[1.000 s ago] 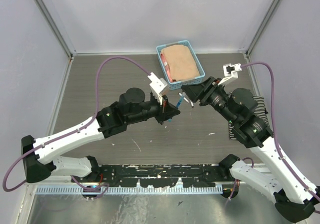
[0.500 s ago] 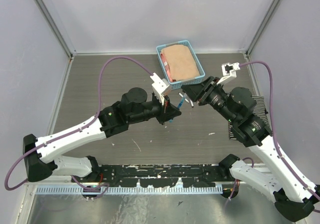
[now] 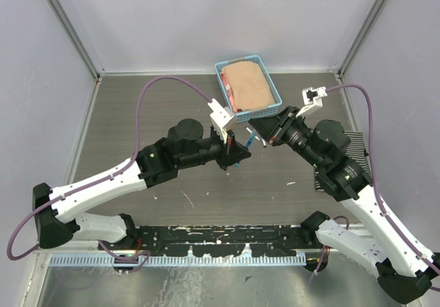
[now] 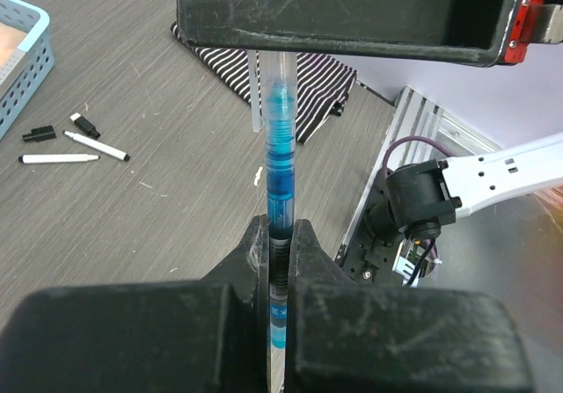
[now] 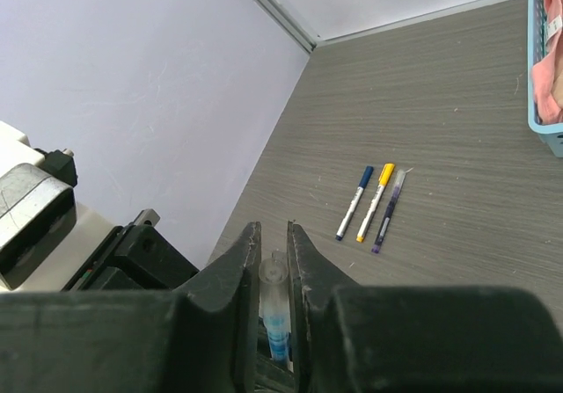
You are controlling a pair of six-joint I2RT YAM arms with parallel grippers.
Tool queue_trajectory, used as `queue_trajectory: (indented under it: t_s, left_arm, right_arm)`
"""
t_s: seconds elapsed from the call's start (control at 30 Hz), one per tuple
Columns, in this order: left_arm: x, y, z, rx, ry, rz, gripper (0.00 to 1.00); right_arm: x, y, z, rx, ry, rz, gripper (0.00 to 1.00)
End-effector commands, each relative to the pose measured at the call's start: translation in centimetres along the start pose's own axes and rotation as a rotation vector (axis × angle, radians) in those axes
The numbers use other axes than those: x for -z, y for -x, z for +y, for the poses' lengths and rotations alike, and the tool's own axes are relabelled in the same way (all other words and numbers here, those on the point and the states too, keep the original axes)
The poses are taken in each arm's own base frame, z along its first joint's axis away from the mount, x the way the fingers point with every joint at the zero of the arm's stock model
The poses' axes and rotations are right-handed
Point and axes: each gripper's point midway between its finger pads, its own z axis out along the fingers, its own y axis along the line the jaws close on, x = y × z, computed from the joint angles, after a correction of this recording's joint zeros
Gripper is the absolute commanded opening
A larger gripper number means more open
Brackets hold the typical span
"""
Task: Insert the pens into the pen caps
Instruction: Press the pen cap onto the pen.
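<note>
Just in front of the blue basket [image 3: 247, 89], above the surface [image 3: 158, 108], the two hands face each other tip to tip. The left hand [image 4: 280, 235] is pinched narrow on the barrel of a translucent blue pen [image 4: 280, 182]. The right hand [image 5: 274, 235] is clamped on a clear pen cap [image 5: 274, 275], with the pen's tip inside its mouth. Left of the basket, three capped pens [image 5: 374, 201] lie side by side. Two white pens [image 4: 57, 158] and two black caps [image 4: 38, 134] lie between the basket and a striped cloth [image 4: 308, 76]

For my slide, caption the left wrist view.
Left gripper holds a blue pen up to the clear cap in the right gripper.
</note>
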Motion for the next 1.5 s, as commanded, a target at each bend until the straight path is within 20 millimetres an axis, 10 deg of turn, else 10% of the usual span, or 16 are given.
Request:
queue_trajectory:
  t_s: [0.0,0.47,0.93,1.47]
  left_arm:
    - [0.2,2.2,-0.6,-0.015,-0.014,-0.051,0.00]
    - [1.5,6.4,-0.8,-0.020,0.018,-0.186,0.00]
    - [4.6,14.2,-1.9,-0.088,0.049,-0.439,0.00]
    - [5.9,16.3,-2.2,-0.093,0.059,-0.505,0.00]
  right_arm:
    - [0.1,0.7,1.2,0.011,0.054,-0.025,0.12]
    - [-0.2,-3.1,-1.2,-0.003,-0.030,0.089,0.00]
    - [0.4,-16.2,-3.6,0.054,-0.154,0.340,0.00]
    - [3.1,-29.3,-2.3,0.040,-0.133,0.512,0.00]
